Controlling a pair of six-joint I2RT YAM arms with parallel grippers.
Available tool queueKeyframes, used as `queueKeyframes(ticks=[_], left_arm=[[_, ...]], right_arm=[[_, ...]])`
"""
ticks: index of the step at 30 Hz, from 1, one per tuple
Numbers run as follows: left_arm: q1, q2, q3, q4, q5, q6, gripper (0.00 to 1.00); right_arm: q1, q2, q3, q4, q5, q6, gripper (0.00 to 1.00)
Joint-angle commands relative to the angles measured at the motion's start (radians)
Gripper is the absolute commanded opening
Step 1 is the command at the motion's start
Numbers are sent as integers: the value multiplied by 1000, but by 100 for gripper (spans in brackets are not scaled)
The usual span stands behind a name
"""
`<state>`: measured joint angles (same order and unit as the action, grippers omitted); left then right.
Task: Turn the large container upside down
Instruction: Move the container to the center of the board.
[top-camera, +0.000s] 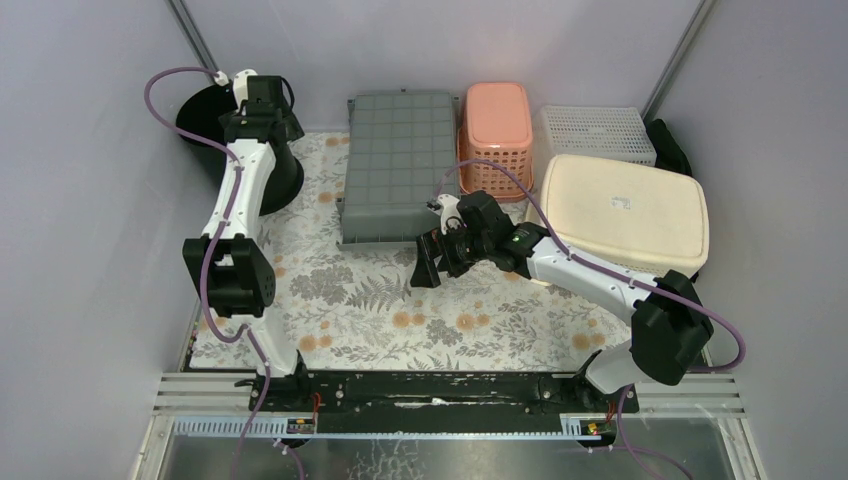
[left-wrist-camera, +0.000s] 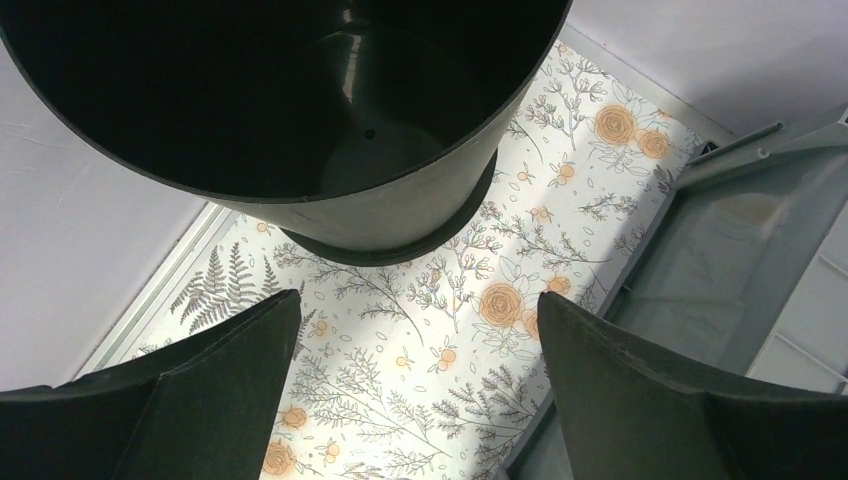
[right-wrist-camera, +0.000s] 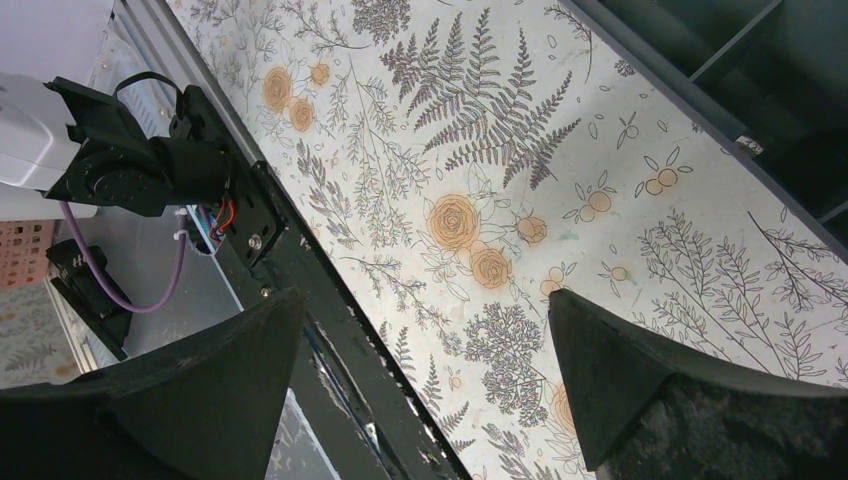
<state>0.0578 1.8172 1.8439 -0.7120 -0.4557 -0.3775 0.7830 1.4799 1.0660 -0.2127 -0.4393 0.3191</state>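
Black pot (left-wrist-camera: 400, 210) sits at the far-left corner of the mat (top-camera: 400, 310), its mouth facing your left gripper (left-wrist-camera: 418, 300), whose jaws are spread wide just before it, holding nothing. Your right gripper (right-wrist-camera: 425, 300) hangs over the mat, also spread and empty.

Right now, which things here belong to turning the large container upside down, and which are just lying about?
In the job, I judge:
black bucket
left pincer, open, facing its mouth

Lying about:
grey crate
pink basket
white basket
cream tub
right pincer, open
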Motion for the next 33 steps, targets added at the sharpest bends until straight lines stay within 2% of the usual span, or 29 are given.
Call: queueKeyframes(ticks=[1,7,17,20,26,33], left_arm=[[5,2,5,23,-2,16,94],[3,-122,-125,203,49,-48,93],[-2,-211,-265,433,18,-142,92],[-13,-217,-282,493,-37,-145,90],[-78,-58,-93,340,-247,-87,91],[-90,47,10,253,-329,-33,93]], right_arm=[[5,-14,-4,42,-24,-16,100],[3,-15,-16,56,-30,-16,99],[-2,-21,-52,111,-57,-3,99],[-2,-7,-54,125,-72,0,99],[-5,5,-59,136,-89,-5,99],[-8,35,-62,152,-114,-2,100]])
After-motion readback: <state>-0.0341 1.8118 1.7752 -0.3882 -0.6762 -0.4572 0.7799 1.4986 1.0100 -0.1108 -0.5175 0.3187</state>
